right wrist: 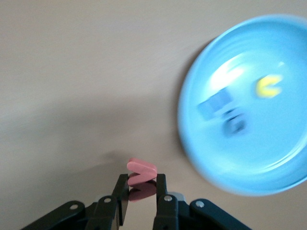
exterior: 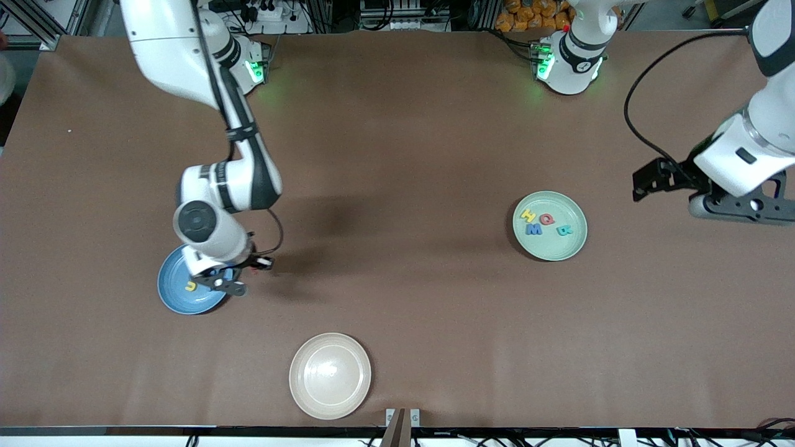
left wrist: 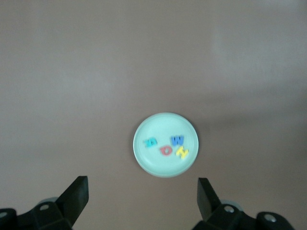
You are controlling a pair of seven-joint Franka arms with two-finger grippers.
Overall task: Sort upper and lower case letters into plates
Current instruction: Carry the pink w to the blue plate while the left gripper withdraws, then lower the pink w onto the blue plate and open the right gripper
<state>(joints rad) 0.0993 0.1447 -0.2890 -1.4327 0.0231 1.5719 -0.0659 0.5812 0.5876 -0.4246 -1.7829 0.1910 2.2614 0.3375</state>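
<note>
right gripper (right wrist: 140, 191) pinching red letter (right wrist: 141, 171) by its edges, over table beside blue plate (exterior: 180, 303) | piece light, soft, squashable: grip gently | left gripper (left wrist: 143, 194) spread wide, waiting near mint plate (exterior: 571, 248)

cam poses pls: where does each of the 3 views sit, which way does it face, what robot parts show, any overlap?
Front: high across the table, facing both bases; shows both arms, mint plate, blue plate, cream plate.
Left wrist: looks down past the open left gripper at the mint plate.
Right wrist: looks down past the right gripper, shut on a red letter, beside the blue plate.
Shared: each plate also appears in front.
</note>
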